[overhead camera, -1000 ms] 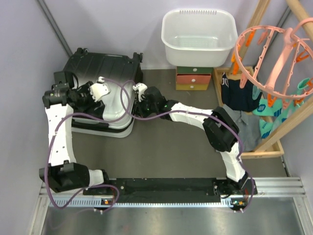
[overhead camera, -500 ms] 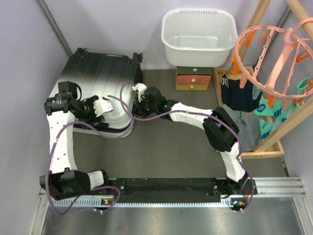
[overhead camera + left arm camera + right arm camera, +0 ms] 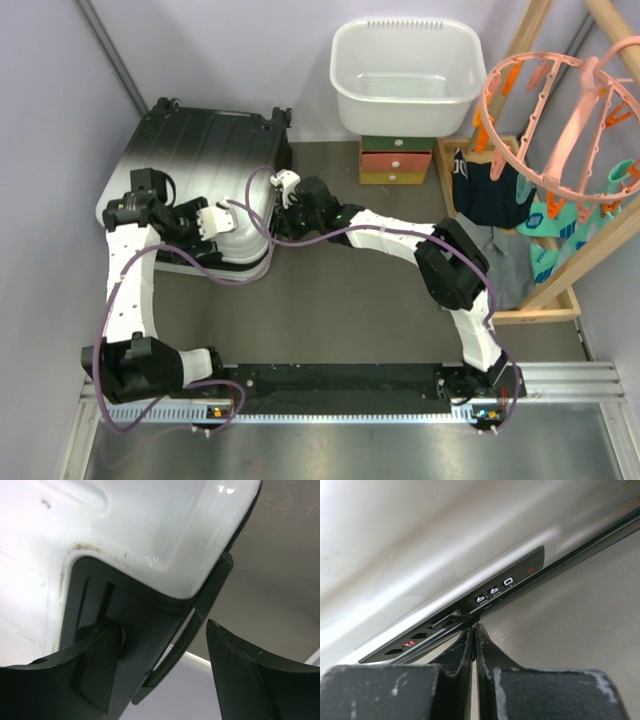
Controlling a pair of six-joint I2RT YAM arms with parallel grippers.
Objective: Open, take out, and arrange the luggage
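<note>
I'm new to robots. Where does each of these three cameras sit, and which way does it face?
Top external: fixed above and behind, looking down on the table, the luggage, the left arm and the right arm.
Left wrist: on the left arm, facing the luggage's white corner and black handle; the open left gripper shows.
Right wrist: on the right arm, facing the combination lock; the shut right gripper shows.
Shared: all three show the luggage.
</note>
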